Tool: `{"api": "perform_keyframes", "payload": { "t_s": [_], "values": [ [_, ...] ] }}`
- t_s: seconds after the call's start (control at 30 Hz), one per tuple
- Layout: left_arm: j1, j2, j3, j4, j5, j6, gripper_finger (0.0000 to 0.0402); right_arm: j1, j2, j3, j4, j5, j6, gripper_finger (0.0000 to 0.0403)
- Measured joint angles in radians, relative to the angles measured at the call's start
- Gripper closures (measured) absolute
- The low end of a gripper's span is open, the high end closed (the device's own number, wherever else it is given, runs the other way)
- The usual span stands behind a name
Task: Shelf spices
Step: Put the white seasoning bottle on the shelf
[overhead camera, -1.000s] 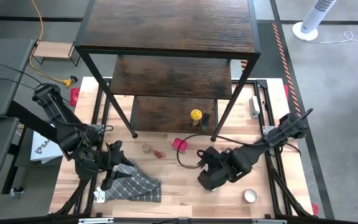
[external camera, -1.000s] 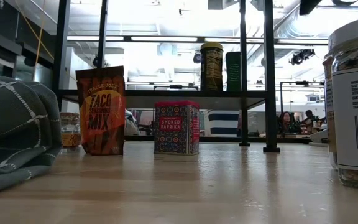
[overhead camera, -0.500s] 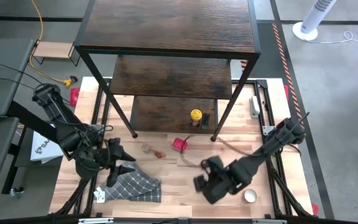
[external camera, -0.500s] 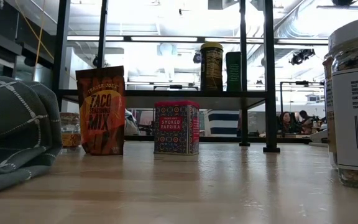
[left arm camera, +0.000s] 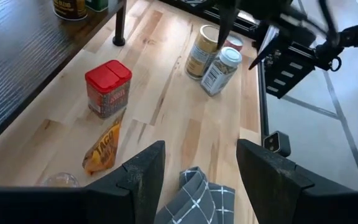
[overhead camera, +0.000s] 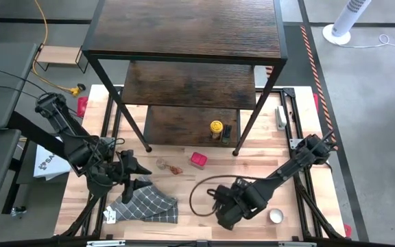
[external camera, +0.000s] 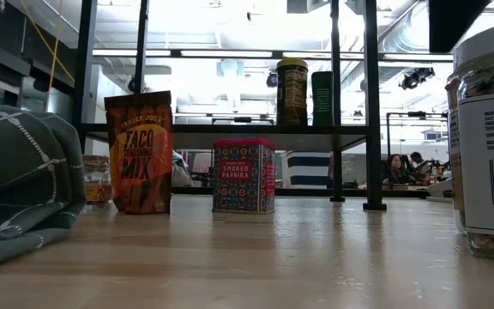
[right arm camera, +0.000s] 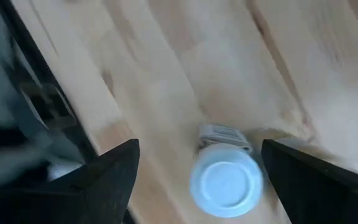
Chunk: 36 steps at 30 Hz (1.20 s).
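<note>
Stood upright on the pale wooden desk [right arm camera: 166, 74]: white-lidded spice jar [right arm camera: 224, 177], below the wide-open, empty right gripper [right arm camera: 194, 180]. Hovered half-open over the grey checked cloth [left arm camera: 194, 199]: left gripper [left arm camera: 197, 171].
</note>
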Motion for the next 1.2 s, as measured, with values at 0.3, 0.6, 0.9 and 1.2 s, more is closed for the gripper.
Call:
{"api": "perform_keyframes", "payload": {
  "t_s": [0.3,0.6,0.9,1.2],
  "values": [
    [0.000,0.004,0.000,0.000,-0.017,-0.052,0.0206,0.011,0.024,-0.001,-0.086,-0.031,-0.370,0.0069],
    [0.000,0.043,0.000,0.000,-0.027,-0.079,0.0206,0.018,0.032,-0.001,-0.060,-0.048,-0.545,0.0069],
    [-0.001,0.093,0.000,0.009,-0.001,-0.079,0.0206,0.013,0.103,-0.001,-0.044,-0.095,-0.721,0.0069],
    [-0.001,0.102,0.000,0.008,0.013,-0.079,0.0206,0.013,0.126,-0.001,-0.020,-0.110,-0.867,0.0069]
  ]
}}
